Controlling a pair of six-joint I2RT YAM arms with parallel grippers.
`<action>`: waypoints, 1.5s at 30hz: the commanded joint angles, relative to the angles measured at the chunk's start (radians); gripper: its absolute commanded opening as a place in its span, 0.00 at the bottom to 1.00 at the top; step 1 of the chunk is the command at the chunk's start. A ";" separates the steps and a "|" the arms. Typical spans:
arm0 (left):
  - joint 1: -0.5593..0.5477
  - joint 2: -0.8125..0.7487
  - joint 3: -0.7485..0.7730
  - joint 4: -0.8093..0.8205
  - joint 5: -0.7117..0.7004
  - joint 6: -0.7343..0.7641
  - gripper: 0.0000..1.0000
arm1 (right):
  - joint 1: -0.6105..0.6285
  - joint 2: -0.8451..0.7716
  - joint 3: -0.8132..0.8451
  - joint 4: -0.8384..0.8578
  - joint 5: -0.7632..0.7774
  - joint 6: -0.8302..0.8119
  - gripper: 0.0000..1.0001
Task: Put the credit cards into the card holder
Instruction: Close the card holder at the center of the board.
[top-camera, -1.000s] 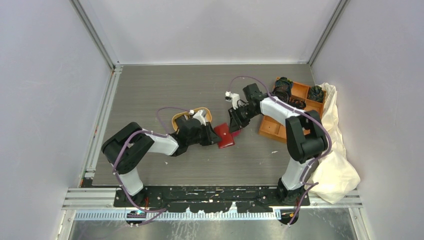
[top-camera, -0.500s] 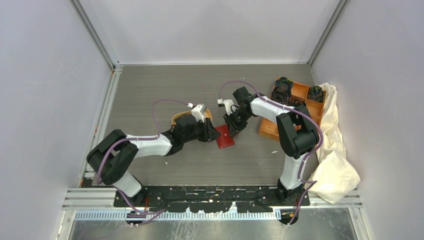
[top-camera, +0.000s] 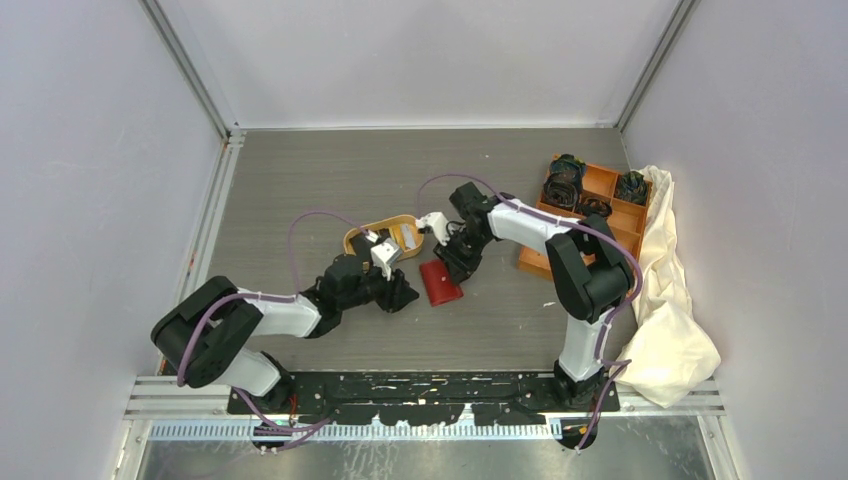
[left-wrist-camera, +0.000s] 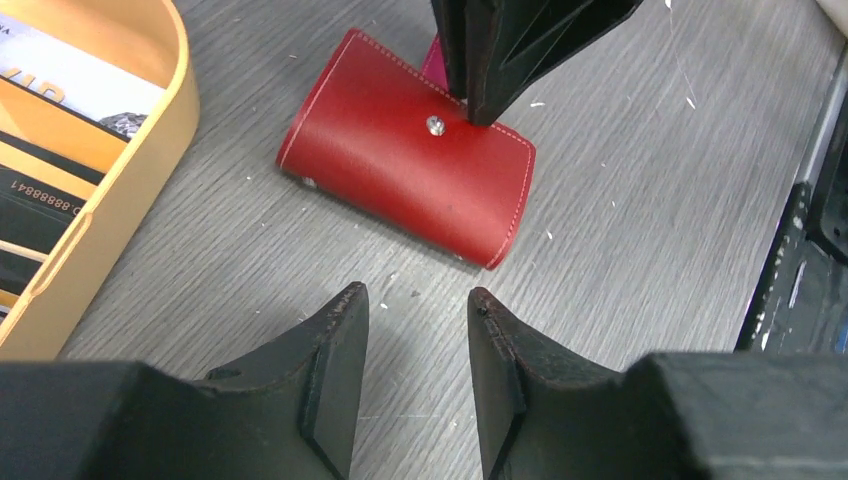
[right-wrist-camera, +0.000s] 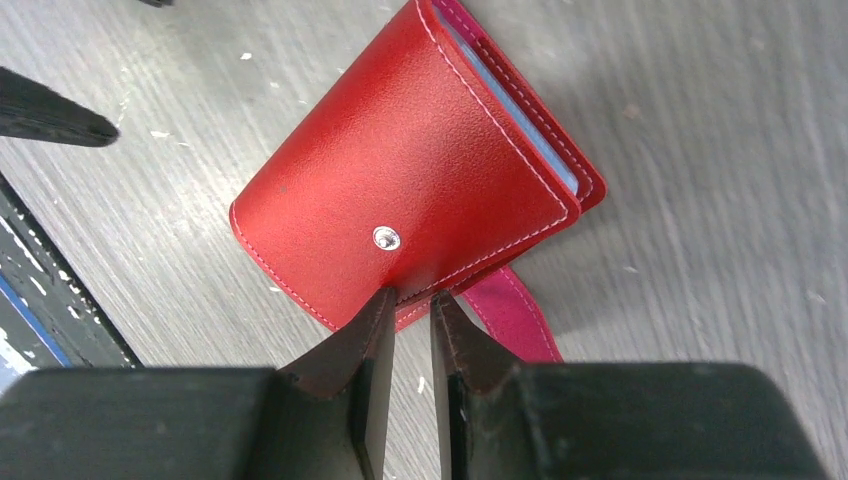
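A closed red wallet (top-camera: 440, 282) lies flat on the grey bench (top-camera: 300, 180), snap facing up, its clasp tab sticking out underneath. The right gripper (right-wrist-camera: 410, 300) meets the wallet's edge by the snap, jaws a narrow slit apart; whether they pinch the cover cannot be told. The left gripper (left-wrist-camera: 415, 298) hovers near the wallet, jaws partly open and empty. Cards (left-wrist-camera: 40, 190) lie in the orange tray (left-wrist-camera: 150, 120) nearby.

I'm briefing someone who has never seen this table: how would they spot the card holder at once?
On the grey table, look near the middle, just right of the orange oval tray. The card holder lies flat there, folded. It is the only red thing, a small stitched wallet with a silver stud on its cover.
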 joint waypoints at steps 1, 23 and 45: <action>-0.001 -0.047 -0.025 0.165 0.047 0.082 0.42 | 0.076 -0.025 -0.010 -0.036 0.045 -0.097 0.26; -0.007 -0.149 -0.264 0.449 0.123 -0.062 0.43 | 0.172 -0.362 -0.083 -0.004 0.030 -0.235 0.32; 0.019 -0.061 0.048 -0.148 0.208 0.055 0.39 | -0.073 -0.246 -0.061 -0.046 -0.292 0.065 0.81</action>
